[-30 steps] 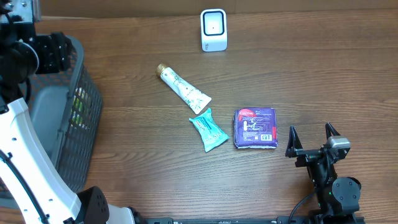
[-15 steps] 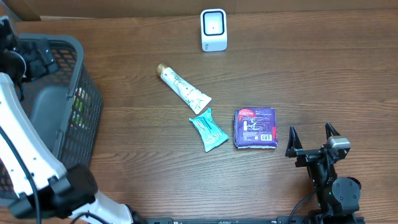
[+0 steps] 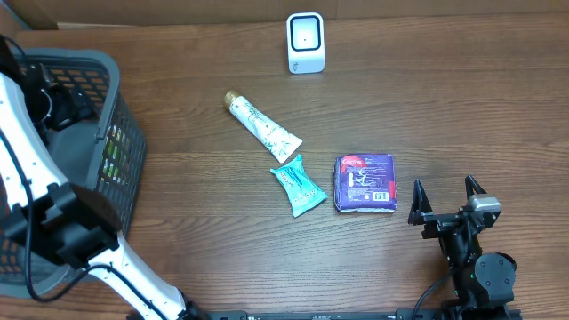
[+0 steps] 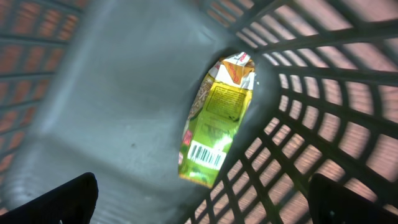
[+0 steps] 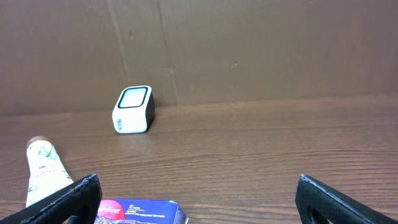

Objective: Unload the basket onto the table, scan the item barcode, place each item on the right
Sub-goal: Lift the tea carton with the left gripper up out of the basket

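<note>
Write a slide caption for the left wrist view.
Jaws open, the left gripper hovers over a yellow-green packet lying in the grey mesh basket, barcode facing up.

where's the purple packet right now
In the overhead view the purple packet lies flat on the table right of centre, between the teal sachet and the open right gripper, touching neither.

right pincer (image 5: 198, 188) spread wide; white scanner (image 5: 133, 109) beyond.

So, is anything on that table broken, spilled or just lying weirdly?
Nothing looks spilled or broken. The tube and teal packet lie at loose angles, and a yellow-green packet lies against the basket wall.
</note>
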`<state>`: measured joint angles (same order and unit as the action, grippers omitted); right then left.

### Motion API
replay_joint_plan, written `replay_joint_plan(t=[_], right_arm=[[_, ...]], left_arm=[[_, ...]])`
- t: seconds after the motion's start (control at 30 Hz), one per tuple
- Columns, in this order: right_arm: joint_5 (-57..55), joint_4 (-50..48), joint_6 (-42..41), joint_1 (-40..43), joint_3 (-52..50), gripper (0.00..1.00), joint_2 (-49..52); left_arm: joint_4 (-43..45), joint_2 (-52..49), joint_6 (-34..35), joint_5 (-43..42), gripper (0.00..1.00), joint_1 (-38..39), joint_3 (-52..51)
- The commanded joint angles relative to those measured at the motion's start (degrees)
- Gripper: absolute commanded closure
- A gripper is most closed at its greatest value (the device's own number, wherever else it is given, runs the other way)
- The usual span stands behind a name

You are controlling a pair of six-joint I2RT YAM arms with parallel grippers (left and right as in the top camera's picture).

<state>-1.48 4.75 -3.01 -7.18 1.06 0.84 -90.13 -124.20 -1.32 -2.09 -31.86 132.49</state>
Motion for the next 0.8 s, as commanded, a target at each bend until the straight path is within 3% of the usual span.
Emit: replay_joint_plan(t=[0.0,0.47,0.77], right_arm=[[0.24,-0.15,-0.44,-0.31,-0.61,0.00,-0.68],[0.24,-0.15,-0.44,-0.31,-0.61,0.00,-0.68],[0.24,-0.15,-0.44,-0.31,-0.61,0.00,-0.68]], left_arm=[[-0.17,-4.17,-2.16,-1.55,0.00,0.96,0.63],[1.68,-7.74,-2.54,-1.33,0.00,3.15,-1.31],[7.54,-7.69,-2.34,0.00,0.00,4.55,-12.24]])
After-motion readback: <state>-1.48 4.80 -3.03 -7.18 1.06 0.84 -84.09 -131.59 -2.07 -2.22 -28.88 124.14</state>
